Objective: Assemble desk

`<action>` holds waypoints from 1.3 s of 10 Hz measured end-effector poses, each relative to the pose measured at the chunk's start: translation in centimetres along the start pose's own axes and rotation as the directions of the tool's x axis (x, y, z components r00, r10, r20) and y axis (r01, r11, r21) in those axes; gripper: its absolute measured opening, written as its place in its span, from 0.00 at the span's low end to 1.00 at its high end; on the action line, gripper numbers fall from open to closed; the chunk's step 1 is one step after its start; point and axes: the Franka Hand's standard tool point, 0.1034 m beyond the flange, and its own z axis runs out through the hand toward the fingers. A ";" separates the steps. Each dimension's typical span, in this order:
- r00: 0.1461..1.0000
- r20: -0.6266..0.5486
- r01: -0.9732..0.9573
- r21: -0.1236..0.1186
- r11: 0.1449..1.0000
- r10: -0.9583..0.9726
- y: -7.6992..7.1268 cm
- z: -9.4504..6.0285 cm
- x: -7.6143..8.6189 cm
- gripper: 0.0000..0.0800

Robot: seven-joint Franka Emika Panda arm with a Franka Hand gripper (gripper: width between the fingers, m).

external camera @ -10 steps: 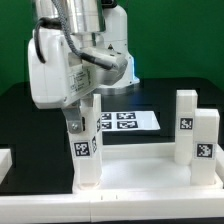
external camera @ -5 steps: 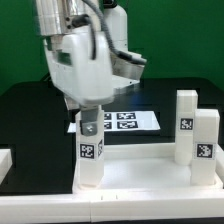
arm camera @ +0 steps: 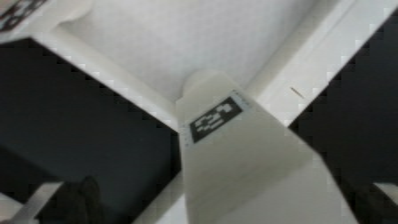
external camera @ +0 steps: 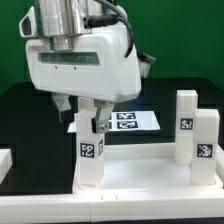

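The desk top (external camera: 140,166) lies flat at the front, rim up, with four white legs standing on it. Two tagged legs (external camera: 90,158), one behind the other, stand at the corners on the exterior view's left, and two more legs (external camera: 185,124) (external camera: 206,146) stand on the exterior view's right. My gripper (external camera: 84,120) hangs straight over one of the left legs, open, with one finger on each side of the leg's top. In the wrist view this leg (arm camera: 240,150) and its tag (arm camera: 217,115) rise between my dark fingers (arm camera: 75,200), with a gap on both sides, and the desk top (arm camera: 178,50) lies beyond.
The marker board (external camera: 128,120) lies flat on the black table behind the desk top. A white block (external camera: 5,160) shows at the edge on the exterior view's left. A green wall closes off the back.
The jaws have spread apart and let go of a leg on the exterior view's left. The hand has also turned about its upright axis, so its broad side now faces the exterior camera.
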 end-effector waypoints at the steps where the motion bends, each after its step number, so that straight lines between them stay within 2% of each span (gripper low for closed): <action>1: 0.991 -0.005 0.131 -0.011 0.991 -0.131 -0.2 -0.2 0.1 0.81; 3: 0.995 -0.005 0.096 -0.014 0.995 -0.096 -0.1 -0.1 0.1 0.81; 4: 0.997 -0.006 0.081 -0.013 0.997 -0.081 -0.1 -0.1 0.1 0.69; 5: 1.000 -0.006 0.011 -0.013 1.000 -0.011 -0.1 -0.1 0.1 0.46; 6: 0.999 -0.007 -0.045 -0.013 0.999 0.045 -0.1 -0.1 0.1 0.46; 7: 0.992 -0.008 -0.128 -0.013 0.992 0.128 -0.1 0.0 0.1 0.36; 9: 0.952 -0.011 -0.307 -0.012 0.952 0.307 -0.2 0.0 0.2 0.36; 11: 0.810 -0.007 -0.587 -0.018 0.809 0.587 -0.3 0.0 0.2 0.36; 13: 0.548 -0.007 -0.836 -0.006 0.548 0.836 -1.0 0.3 -0.2 0.36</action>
